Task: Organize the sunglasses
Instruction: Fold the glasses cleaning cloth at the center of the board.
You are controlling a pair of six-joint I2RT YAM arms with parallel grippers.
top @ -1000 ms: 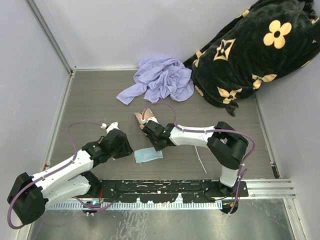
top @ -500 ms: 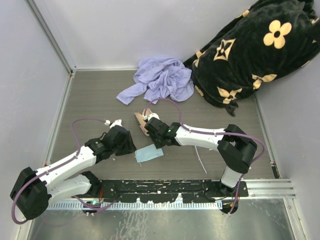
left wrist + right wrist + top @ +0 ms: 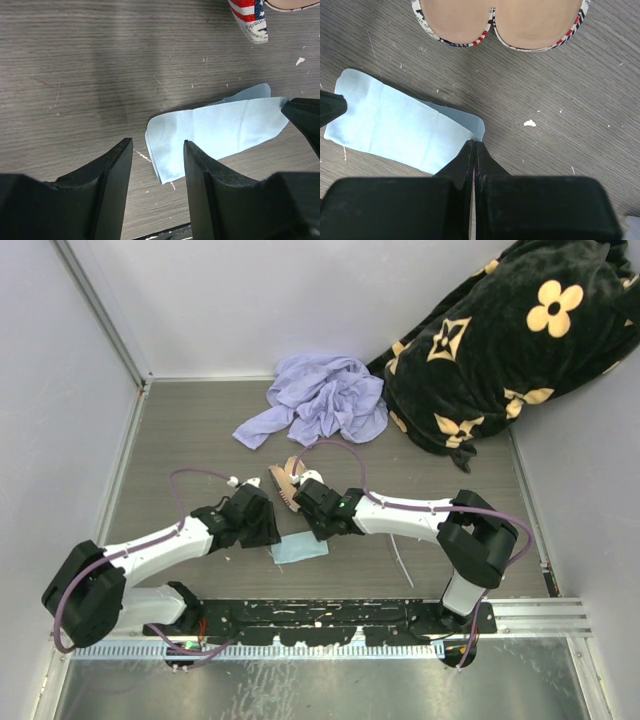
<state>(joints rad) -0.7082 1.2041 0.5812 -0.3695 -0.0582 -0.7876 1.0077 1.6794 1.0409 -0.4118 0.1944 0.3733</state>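
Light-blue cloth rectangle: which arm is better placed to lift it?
Right, probably: the right end effector is shut on a corner of the light-blue cloth rectangle; the left end effector hovers open above it.

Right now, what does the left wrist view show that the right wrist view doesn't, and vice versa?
Only the left wrist view: the left gripper open, poised over one end of the light-blue cloth. Only the right wrist view: the right gripper shut at the cloth's edge, though whether it pinches the cloth is unclear, and the tan inside of the printed case, which lies open. Both: the cloth, part of the case, and the wood-grain table.
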